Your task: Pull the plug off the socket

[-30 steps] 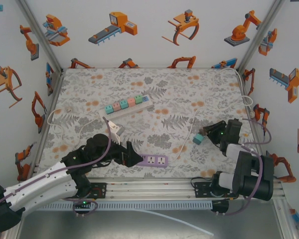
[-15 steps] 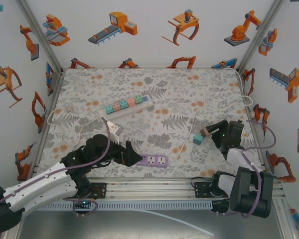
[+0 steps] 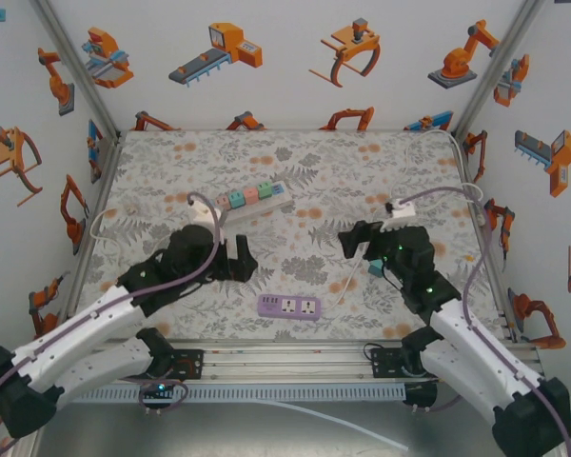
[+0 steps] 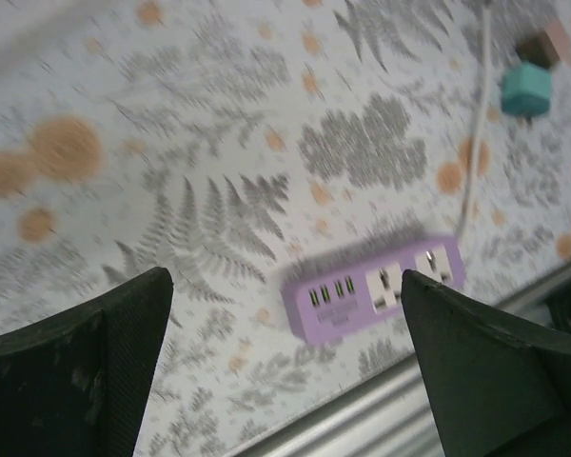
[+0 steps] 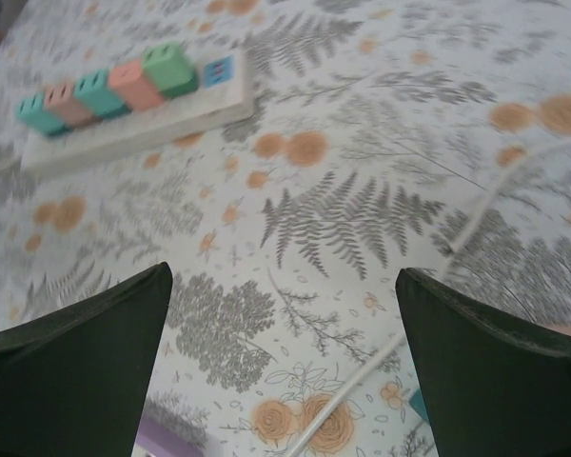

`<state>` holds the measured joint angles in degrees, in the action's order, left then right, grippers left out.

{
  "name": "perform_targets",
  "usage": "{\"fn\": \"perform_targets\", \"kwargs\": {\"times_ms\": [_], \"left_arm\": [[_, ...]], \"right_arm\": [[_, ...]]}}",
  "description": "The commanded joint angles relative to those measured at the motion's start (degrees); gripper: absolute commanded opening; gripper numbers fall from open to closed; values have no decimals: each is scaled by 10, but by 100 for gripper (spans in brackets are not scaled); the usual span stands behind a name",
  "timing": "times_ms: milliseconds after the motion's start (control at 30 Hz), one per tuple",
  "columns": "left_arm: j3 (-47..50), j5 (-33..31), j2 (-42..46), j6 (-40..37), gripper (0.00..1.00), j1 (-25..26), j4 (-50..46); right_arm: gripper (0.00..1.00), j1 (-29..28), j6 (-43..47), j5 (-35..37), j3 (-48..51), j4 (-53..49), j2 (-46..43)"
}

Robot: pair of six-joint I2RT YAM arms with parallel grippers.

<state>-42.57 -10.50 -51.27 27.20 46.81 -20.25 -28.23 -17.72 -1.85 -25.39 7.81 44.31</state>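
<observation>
Teal and unplugged: finding the plug (image 4: 526, 90) lying apart, off the right end of the purple socket strip (image 4: 376, 288), so judging the pull done. Hanging left gripper (image 3: 240, 259) and right gripper (image 3: 358, 240) wide-spread and empty beyond the strip's two ends, likely giving it room.

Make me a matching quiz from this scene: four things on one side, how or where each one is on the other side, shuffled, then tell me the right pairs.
Things:
1. purple strip
2. white strip
3. teal plug
4. left claw

States:
A. open, holding nothing
B. a row of coloured plugs in it
C. unplugged, beside a white cord
D. lying flat, every socket empty

Pairs: 1-D, 2-B, 3-C, 4-A
</observation>
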Motion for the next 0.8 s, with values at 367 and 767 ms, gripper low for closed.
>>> {"fn": "perform_targets", "kwargs": {"times_ms": [367, 767], "left_arm": [[-347, 152, -383, -457, 97, -173, -65], [-666, 231, -728, -535, 97, -209, -237]], "right_arm": [[91, -148, 277, -205, -10, 60, 101], [92, -148, 283, -171, 44, -23, -42]]}}
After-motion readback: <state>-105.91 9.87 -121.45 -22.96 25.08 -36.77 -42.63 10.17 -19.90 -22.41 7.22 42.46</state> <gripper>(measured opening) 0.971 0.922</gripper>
